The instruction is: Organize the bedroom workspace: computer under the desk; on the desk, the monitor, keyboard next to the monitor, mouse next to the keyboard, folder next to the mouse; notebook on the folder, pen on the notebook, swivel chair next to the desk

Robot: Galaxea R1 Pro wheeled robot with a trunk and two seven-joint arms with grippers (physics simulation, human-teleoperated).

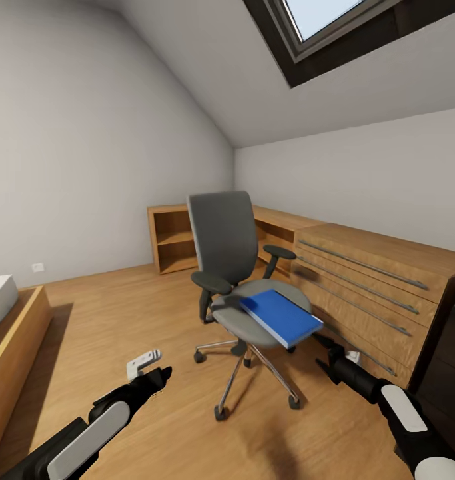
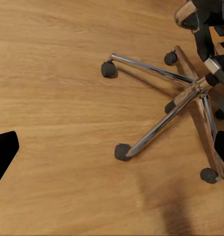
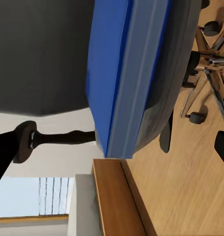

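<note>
folder (image 1: 281, 317) flat on swivel chair (image 1: 230, 267) seat, one corner past the seat edge | right tool (image 1: 325, 353) low beside chair, left tool (image 1: 162, 375) over floor, jaw states: cannot tell | risk: nudging chair rolls it, folder slides off

The folder (image 3: 116, 73), bright blue and thin, lies flat on the grey seat of the swivel chair (image 3: 163, 93), one corner jutting past the seat's edge. A black armrest (image 3: 30, 140) stands beyond it, before the grey chair back. The chrome star base (image 3: 210, 64) (castors dark) rests on the wood floor (image 3: 190, 196), near a light-wood bed frame (image 3: 114, 201)
</note>
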